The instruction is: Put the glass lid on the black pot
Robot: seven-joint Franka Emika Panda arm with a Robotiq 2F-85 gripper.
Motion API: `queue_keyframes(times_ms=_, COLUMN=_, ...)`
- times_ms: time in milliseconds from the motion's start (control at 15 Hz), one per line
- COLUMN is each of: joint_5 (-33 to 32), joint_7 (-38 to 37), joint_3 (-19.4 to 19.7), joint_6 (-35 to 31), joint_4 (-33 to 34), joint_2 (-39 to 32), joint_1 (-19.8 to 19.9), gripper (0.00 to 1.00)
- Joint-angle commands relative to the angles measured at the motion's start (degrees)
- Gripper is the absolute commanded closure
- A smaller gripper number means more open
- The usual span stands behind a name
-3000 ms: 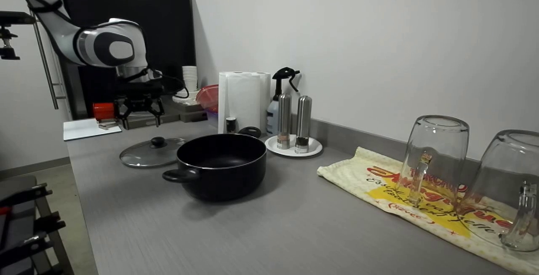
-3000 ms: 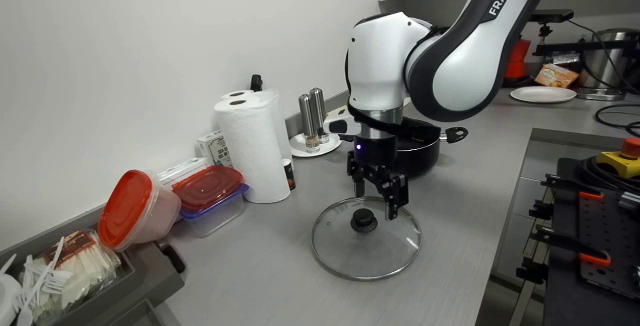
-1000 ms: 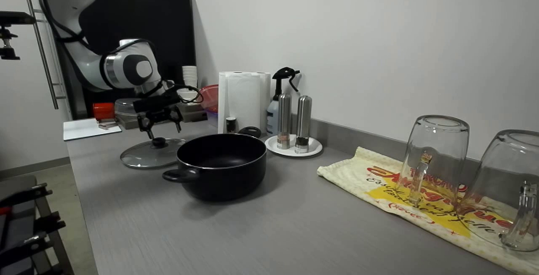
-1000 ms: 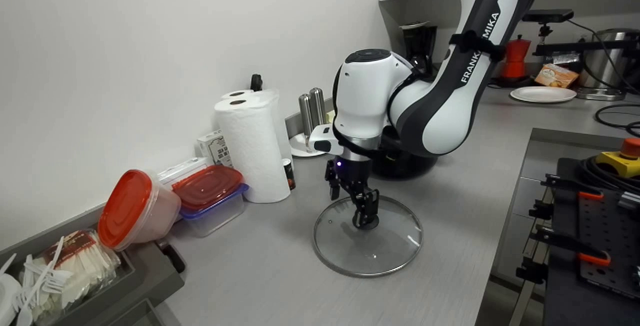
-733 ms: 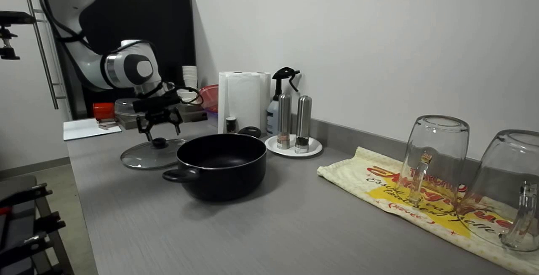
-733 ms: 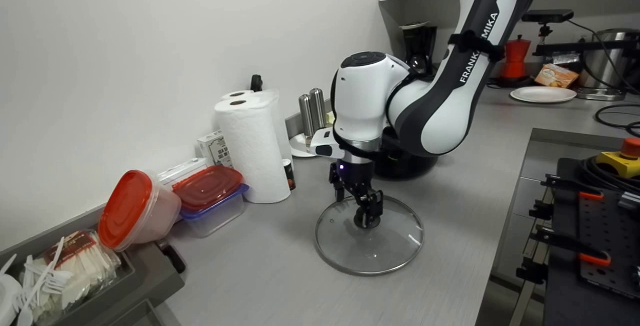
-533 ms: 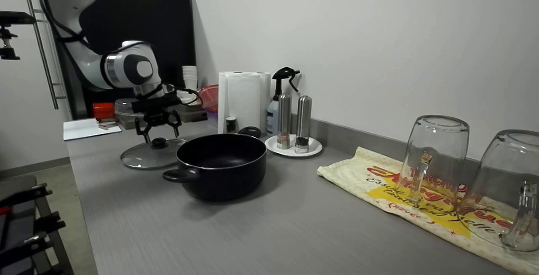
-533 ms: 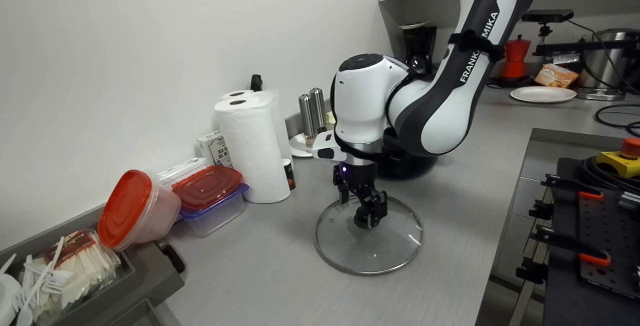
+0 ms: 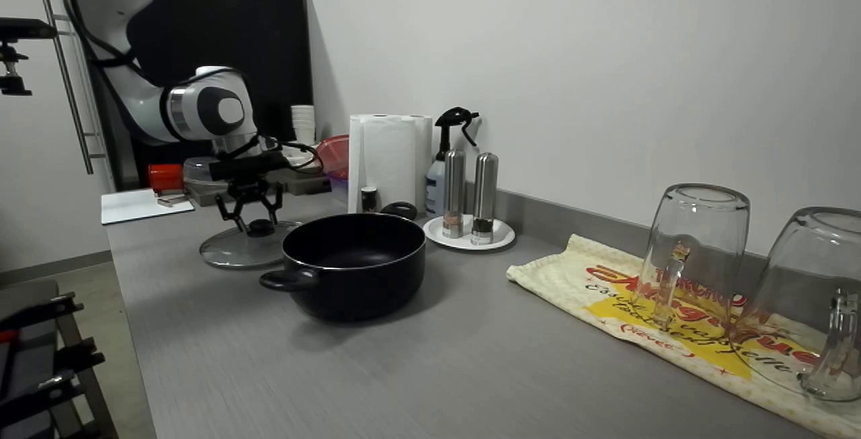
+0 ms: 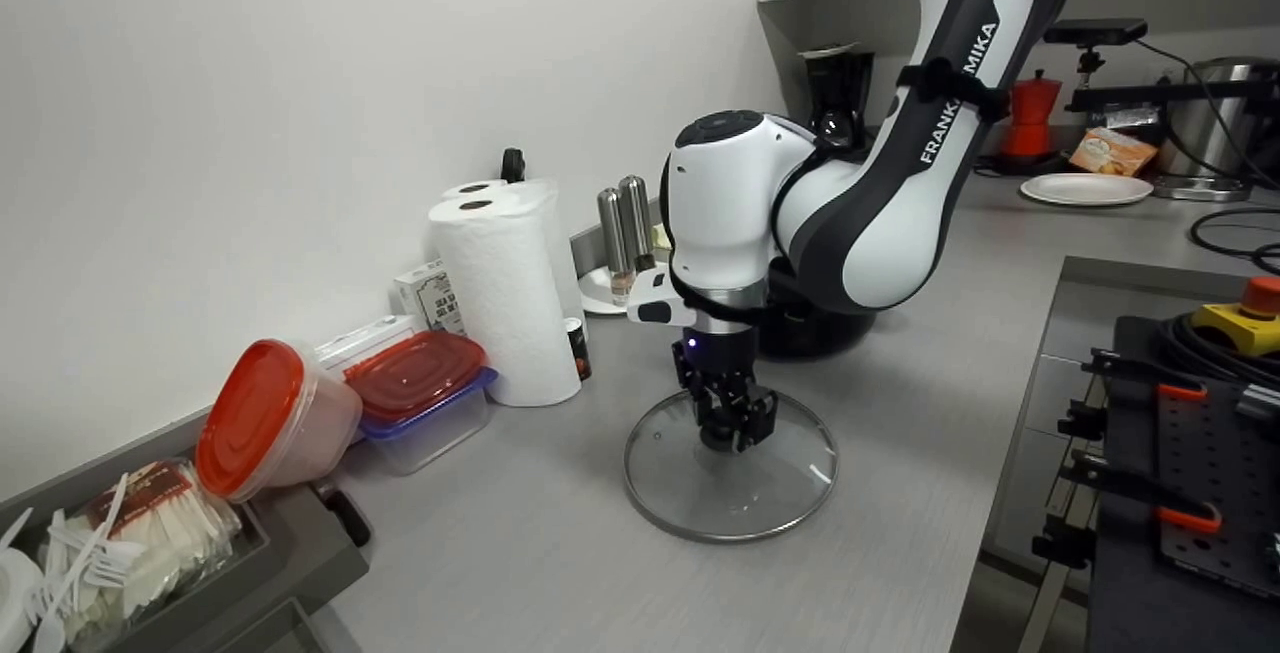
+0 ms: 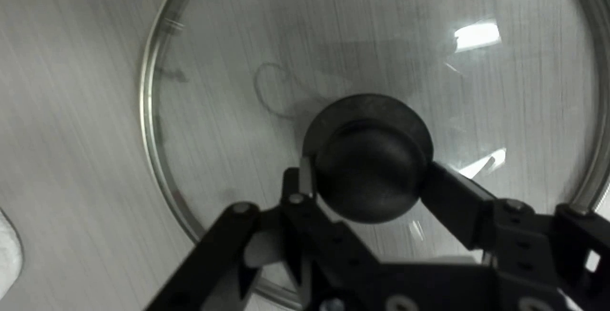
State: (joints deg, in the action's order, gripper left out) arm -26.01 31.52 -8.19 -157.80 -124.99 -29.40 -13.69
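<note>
Lid (image 10: 731,485) lies flat on the counter (image 9: 471,365), near the pot (image 9: 363,294) but apart from it. Above the lid's middle is the gripper (image 11: 368,175), clamped on the black knob (image 11: 371,163); in the wrist view a finger (image 11: 452,199) touches each side. The pot stands upright, its dark inside showing, with two grinders (image 9: 485,190) on a plate (image 9: 506,232) nearby.

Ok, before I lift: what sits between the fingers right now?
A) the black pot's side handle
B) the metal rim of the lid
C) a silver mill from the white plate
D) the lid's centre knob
D: the wrist view shows the black centre knob of the glass lid between the fingers, one on either side of it.
</note>
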Motion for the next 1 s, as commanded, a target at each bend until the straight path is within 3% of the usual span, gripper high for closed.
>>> queue_keyframes(times_ms=0, joint_5=-1.3, joint_7=0.7, joint_3=-0.7, joint_6=1.3, joint_4=1.4, joint_2=-0.4, joint_1=0.8, gripper=0.72)
queue_keyframes(times_ms=400, joint_5=-0.9, joint_7=1.1, joint_3=-0.7, joint_6=1.7, joint_4=2.0, joint_2=0.4, joint_1=1.7, gripper=0.74)
queue_keyframes(times_ms=733, joint_5=8.3, joint_7=4.1, joint_3=-5.9, joint_6=9.5, joint_4=8.2, joint_2=1.4, joint_1=7.4, gripper=0.74)
queue_keyframes(times_ms=933, joint_5=11.0, joint_7=4.2, joint_3=-5.7, joint_6=14.2, joint_4=13.4, joint_2=1.3, joint_1=8.2, gripper=0.74)
